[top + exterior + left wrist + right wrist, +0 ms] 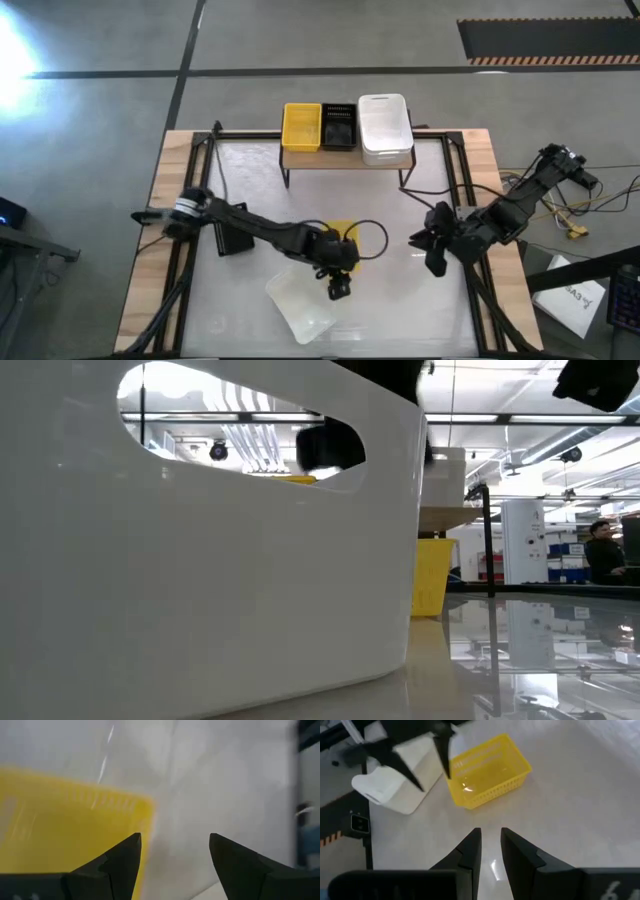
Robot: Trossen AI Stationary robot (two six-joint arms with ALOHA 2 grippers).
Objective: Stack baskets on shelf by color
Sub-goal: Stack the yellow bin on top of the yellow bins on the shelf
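From above, glossy white tabletop [240, 200] carries the shelf [300, 157] at the back with yellow, black and white baskets on it, while the left gripper [340, 287] hovers spread beside the loose yellow basket [345, 232], right gripper [428, 252] waiting nearby. Its wrist view shows that basket's rim [145, 810] just beyond one finger [127, 855], so I'd straddle the wall squarely before closing. The right wrist view shows its own fingers [470, 851] narrowly parted and clear table around the basket, though the white basket [395, 785] crowds one side.

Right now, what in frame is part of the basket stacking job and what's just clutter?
Job:
- shelf
- on it: yellow basket, black basket, white basket
- on the table: loose yellow basket, loose white basket
- left gripper, open
- right gripper

Clutter:
- cables off the table's right
- person in the background
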